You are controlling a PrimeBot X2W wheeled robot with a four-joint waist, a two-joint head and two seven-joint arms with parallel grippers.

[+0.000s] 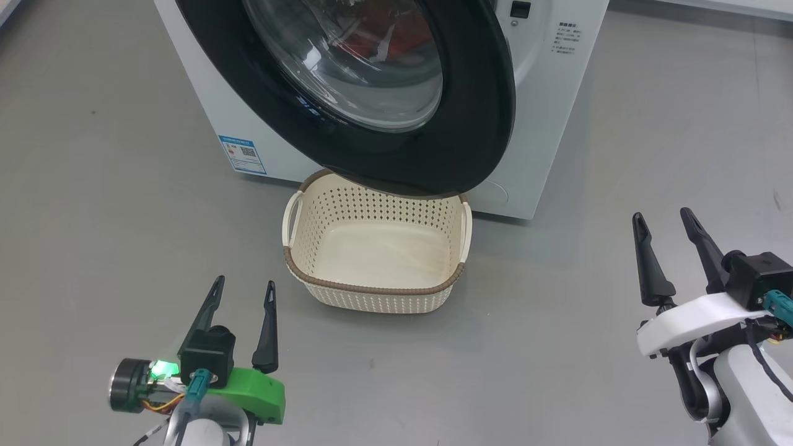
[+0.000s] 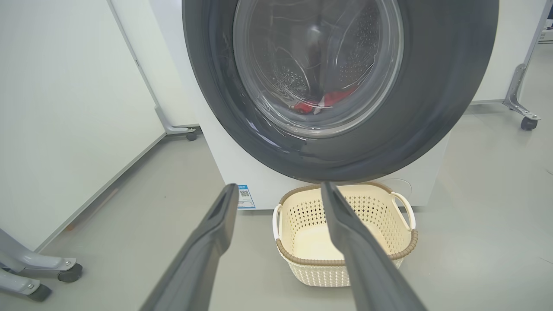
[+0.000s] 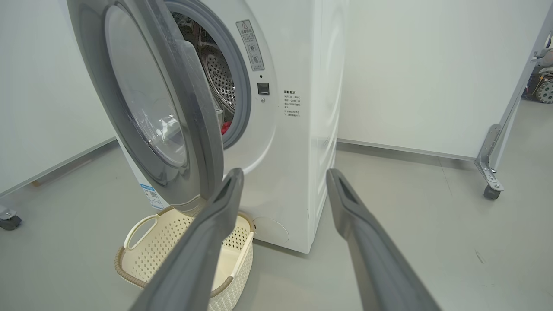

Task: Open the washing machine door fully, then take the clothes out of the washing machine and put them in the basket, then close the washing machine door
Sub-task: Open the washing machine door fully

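Facing washer (image 1: 551, 142), white, standing on grey floor (image 1: 93, 217). Finding door (image 1: 372, 93) swung partway out from its left side, free edge standing off the front panel, drum (image 3: 220, 77) visible through the gap in the right wrist view. Seeing door's lower edge overhang the back rim of basket (image 1: 378, 291). Placing basket on floor just before washer, bare cream bottom showing. Keeping left gripper (image 1: 245, 284) low at left, jaws spread wide, gripping nothing, near basket yet apart. Keeping right gripper (image 1: 662, 215) at right, jaws likewise wide and bare, well apart from basket. Spotting clothes (image 2: 328, 101), red, down inside drum, behind door's clear bowl. Noting blue sticker (image 1: 243, 153) low on washer, left of basket.
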